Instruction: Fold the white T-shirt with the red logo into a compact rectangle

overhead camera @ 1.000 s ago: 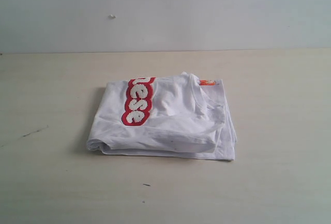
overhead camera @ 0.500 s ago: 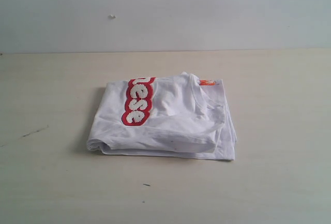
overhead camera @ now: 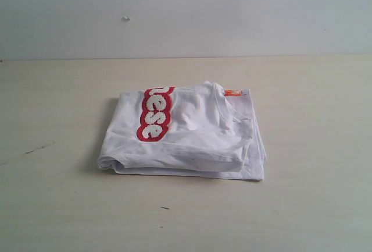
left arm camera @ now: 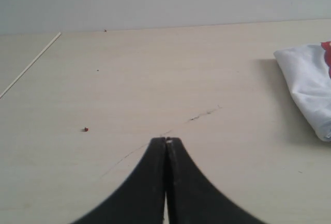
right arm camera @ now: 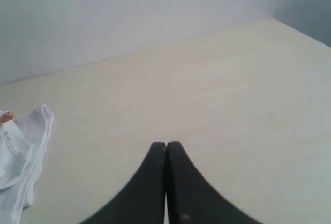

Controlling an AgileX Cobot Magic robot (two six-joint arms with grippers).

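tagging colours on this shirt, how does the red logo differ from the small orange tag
The red logo is long; the orange tag is tiny. The red logo bears fluffy white letters; the orange tag shows none. The red logo lies left on the fold; the orange tag at its far right corner. Both sit atop the white T-shirt.

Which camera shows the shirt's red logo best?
Exterior view: the red patch with fluffy white letters lies on top of the folded white T-shirt, unobstructed. Left wrist catches a red sliver; right wrist shows none.
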